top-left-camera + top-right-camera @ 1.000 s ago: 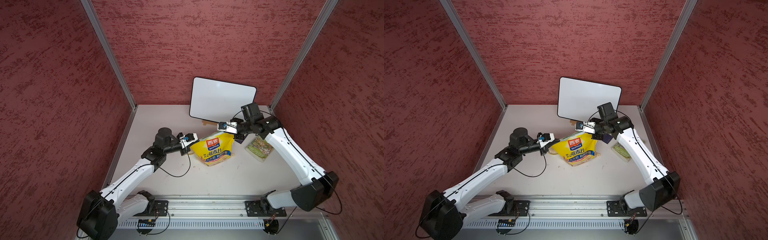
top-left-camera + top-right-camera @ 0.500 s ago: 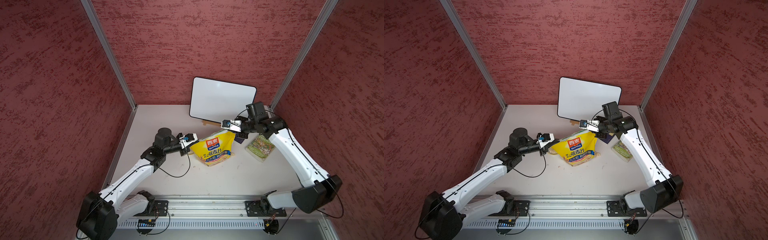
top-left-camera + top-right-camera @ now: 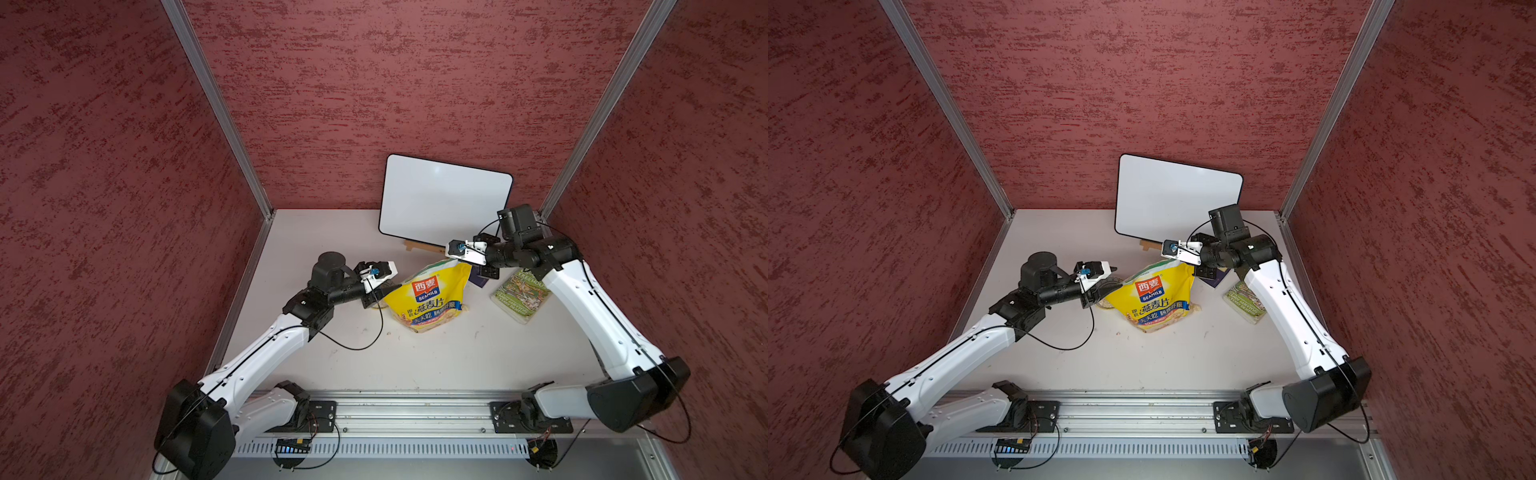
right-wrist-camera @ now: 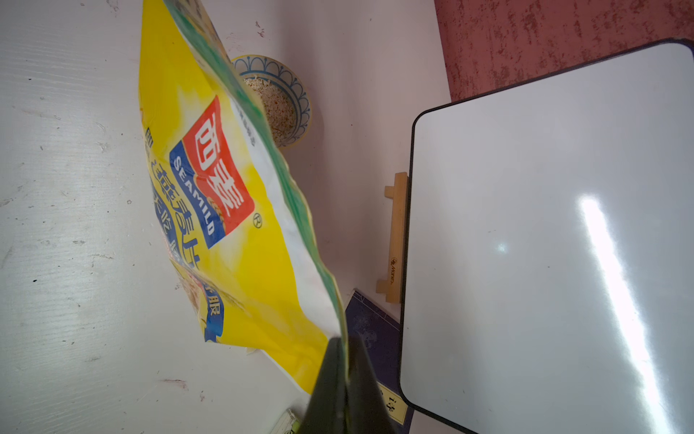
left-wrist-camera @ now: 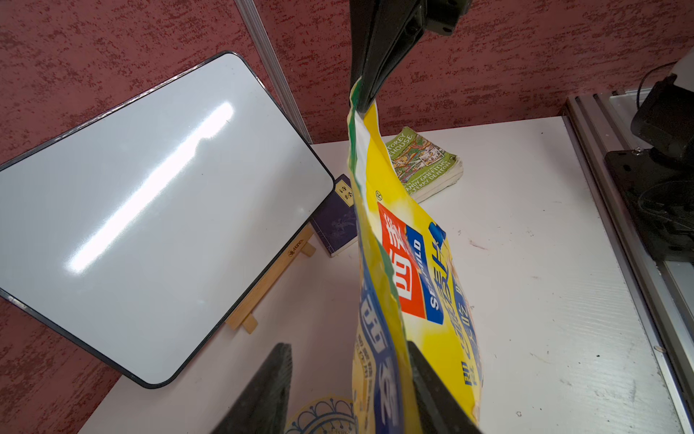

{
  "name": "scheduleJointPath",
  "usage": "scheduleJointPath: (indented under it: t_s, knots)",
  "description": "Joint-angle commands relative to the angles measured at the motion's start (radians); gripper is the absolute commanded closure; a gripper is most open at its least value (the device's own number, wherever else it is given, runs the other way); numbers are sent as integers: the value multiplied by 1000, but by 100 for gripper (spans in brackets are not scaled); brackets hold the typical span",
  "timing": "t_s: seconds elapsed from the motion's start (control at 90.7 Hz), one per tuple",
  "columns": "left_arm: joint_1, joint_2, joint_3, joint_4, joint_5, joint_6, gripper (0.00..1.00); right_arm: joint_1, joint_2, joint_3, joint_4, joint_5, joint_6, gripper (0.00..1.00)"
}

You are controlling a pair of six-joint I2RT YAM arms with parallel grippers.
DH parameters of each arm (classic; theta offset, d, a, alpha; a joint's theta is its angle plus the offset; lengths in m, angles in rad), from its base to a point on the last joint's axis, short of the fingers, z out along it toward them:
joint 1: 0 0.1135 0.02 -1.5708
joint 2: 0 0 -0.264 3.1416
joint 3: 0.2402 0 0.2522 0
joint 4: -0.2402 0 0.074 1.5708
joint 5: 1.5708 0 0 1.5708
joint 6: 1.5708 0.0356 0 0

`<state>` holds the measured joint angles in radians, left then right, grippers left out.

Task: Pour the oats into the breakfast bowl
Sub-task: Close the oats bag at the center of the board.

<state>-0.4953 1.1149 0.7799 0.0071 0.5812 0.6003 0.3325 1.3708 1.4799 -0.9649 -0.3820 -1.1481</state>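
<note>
In both top views: yellow pouch (image 3: 430, 297) (image 3: 1154, 297) upright on the pale bench (image 3: 415, 357). Right claw (image 3: 457, 262) (image 3: 1177, 262) clenched on the pouch's upper corner, with the top edge sloping down from there. Left claw (image 3: 388, 289) (image 3: 1111, 284) at the pouch's opposite edge, lower down. Tucked just beside the pouch on that side, a sliver of pale rim with beige in it, probably the bowl (image 3: 1105, 305), mostly hidden. Behind the pouch, a whiteboard (image 3: 444, 203) tilted back. On the right arm's side of the pouch, a green book (image 3: 521, 295) flat on the bench.

From the left wrist: left claw (image 5: 347, 347) released, fingers (image 5: 270, 383) spread. Pouch (image 5: 413, 263) edge against one finger, clear gap to the other. Next to the pouch's bottom, a scrap of blue-patterned bowl (image 5: 323, 411) rim. At the pouch's upper corner, right claw (image 5: 365, 99) pinching the green-and-white strip. Beyond the pouch, the whiteboard (image 5: 150, 210), a dark blue book (image 5: 336, 221) and the green book (image 5: 424, 165).

From the right wrist: right claw (image 4: 343, 342) shut tight on the pouch (image 4: 225, 188) top edge. Bowl (image 4: 300, 94) on the bench just past the pouch's far edge, partly covered by it, with oats (image 4: 279, 109) inside. Wooden stand (image 4: 396, 233) under the whiteboard (image 4: 544, 244), behind the pouch. Dark blue book (image 4: 371, 327) close by the gripped corner.
</note>
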Motion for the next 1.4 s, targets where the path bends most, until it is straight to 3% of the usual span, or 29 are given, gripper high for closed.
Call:
scheduleJointPath:
  t_s: [0.0, 0.132, 0.198, 0.375, 0.386, 0.43, 0.474, 0.694, 0.793, 0.904, 1.08, 1.389]
  knots:
    - [-20, 27, 43, -29, -32, 16, 62, -10, -41, -2, 61, -61, 22, 100]
    - [-27, 25, 34, -23, -34, 21, 89, -10, -42, -3, 65, -72, 25, 99]
    - [-27, 16, 30, -20, -33, 20, 100, -10, -47, -5, 74, -72, 25, 90]
    - [-29, -31, 0, 16, -24, 18, 100, 11, -79, 2, 92, -108, 26, 58]
    - [-29, -34, -1, 17, -24, 17, 99, 15, -79, 4, 93, -109, 26, 55]
    - [-28, -43, -4, 19, -24, 17, 77, 29, -79, 13, 91, -120, 23, 48]
    - [-27, -51, -8, 18, -24, 18, 63, 48, -70, 25, 83, -130, 16, 42]
    - [-14, -132, -59, -28, -27, 17, 33, 158, 34, 85, 16, -72, -30, 25]
    - [-10, -172, -96, -38, -40, 7, 29, 203, 74, 101, 10, -61, -38, 23]
    - [0, -193, -144, 4, -98, -10, 31, 255, 136, 133, -2, -45, -50, 23]
    - [28, -167, -154, 28, -119, -25, 52, 314, 201, 191, -14, -20, -65, 28]
    - [44, -162, -167, 70, -74, -46, 90, 368, 280, 244, -22, -2, -69, 50]
